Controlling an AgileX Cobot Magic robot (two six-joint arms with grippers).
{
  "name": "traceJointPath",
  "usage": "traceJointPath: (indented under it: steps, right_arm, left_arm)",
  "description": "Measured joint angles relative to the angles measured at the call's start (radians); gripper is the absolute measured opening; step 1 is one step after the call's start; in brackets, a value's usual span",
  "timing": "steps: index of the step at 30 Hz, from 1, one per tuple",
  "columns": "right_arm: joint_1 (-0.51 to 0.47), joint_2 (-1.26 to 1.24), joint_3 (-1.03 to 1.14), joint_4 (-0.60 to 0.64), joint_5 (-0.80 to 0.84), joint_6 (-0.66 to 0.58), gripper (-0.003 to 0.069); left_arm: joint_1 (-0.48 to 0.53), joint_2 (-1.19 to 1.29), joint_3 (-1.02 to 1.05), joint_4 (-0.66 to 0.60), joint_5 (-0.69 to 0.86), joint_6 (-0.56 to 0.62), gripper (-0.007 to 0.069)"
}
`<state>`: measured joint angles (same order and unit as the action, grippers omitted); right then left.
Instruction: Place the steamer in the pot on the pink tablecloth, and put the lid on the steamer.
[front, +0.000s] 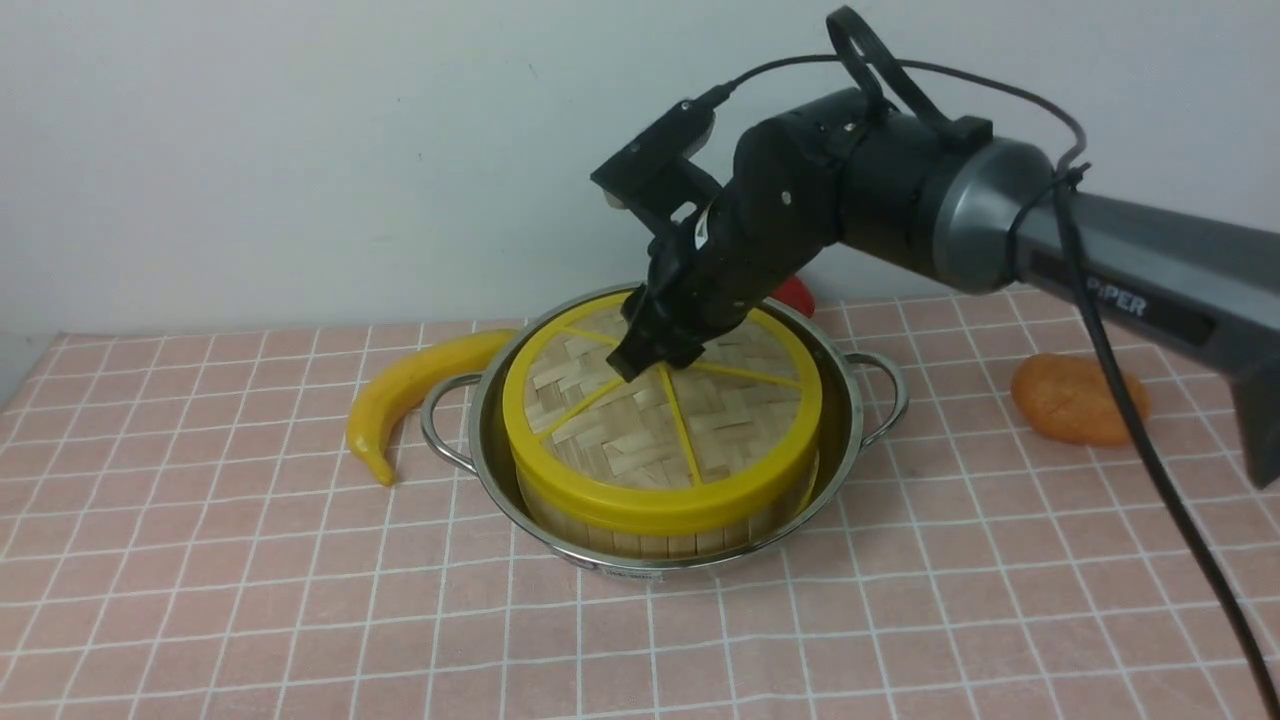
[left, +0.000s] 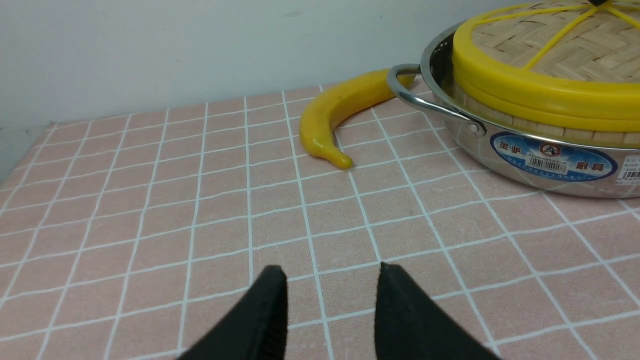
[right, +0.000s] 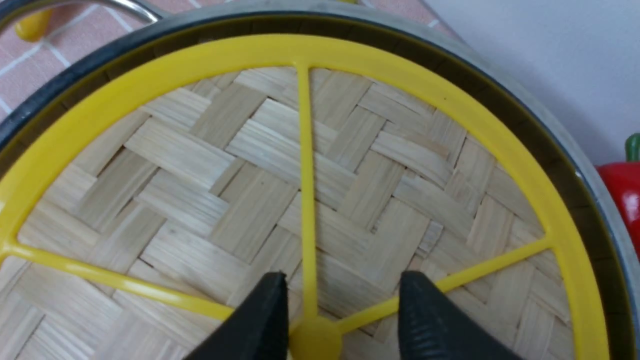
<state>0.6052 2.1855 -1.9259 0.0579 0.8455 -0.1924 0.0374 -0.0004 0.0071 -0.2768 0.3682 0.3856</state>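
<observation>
1 lid (front: 662, 420) on 1 steamer (front: 650, 535) in 1 pot (front: 850, 400); R gripper (right: 340, 320) jaws apart w/ knob (right: 315, 337) between, L gripper (left: 330, 305) apart, empty.

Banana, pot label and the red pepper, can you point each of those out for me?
banana (left: 327, 117), left wrist view, middle of its curved body.
pot label (left: 552, 161), left wrist view, centre of the blue oval sticker on the pot's outer wall.
red pepper (right: 622, 192), right wrist view, its red body beside the pot's rim.

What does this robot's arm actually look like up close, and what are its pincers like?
The right arm is a grey tube lettered PIPER, with a black wrist, a clip-on black camera and a looping black cable. Each gripper, right and left, ends in two tapering black fingers.
</observation>
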Motion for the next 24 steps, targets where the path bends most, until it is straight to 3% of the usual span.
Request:
traceJointPath:
  steps: [7,12,16,17,18,19,22,24]
  right_arm:
    - [-0.001,-0.008,0.0,0.06,-0.021,-0.014,0.0523]
    - [-0.001,-0.049,0.0,0.071,-0.068,0.002,0.0531]
    - [-0.001,-0.108,0.0,0.072,-0.079,0.065,0.0349]
    - [-0.001,-0.123,0.0,0.073,-0.074,0.071,0.0282]
    - [-0.001,-0.144,0.0,0.078,-0.06,0.076,0.0152]
    - [-0.001,-0.158,0.0,0.087,-0.049,0.076,0.0067]
    - [-0.001,-0.197,0.0,0.153,-0.026,0.076,-0.001]
    - [-0.001,-0.217,0.0,0.197,-0.002,0.069,-0.0013]
  left_arm:
    - [0.0,0.0,0.0,0.0,0.0,0.0,0.0243]
    - [0.0,0.0,0.0,0.0,0.0,0.0,0.0243]
    - [0.0,0.0,0.0,0.0,0.0,0.0,0.0243]
    - [0.0,0.0,0.0,0.0,0.0,0.0,0.0243]
    - [0.0,0.0,0.0,0.0,0.0,0.0,0.0243]
    - [0.0,0.0,0.0,0.0,0.0,0.0,0.0243]
    - [0.0,0.0,0.0,0.0,0.0,0.0,0.0243]
    - [0.0,0.0,0.0,0.0,0.0,0.0,0.0243]
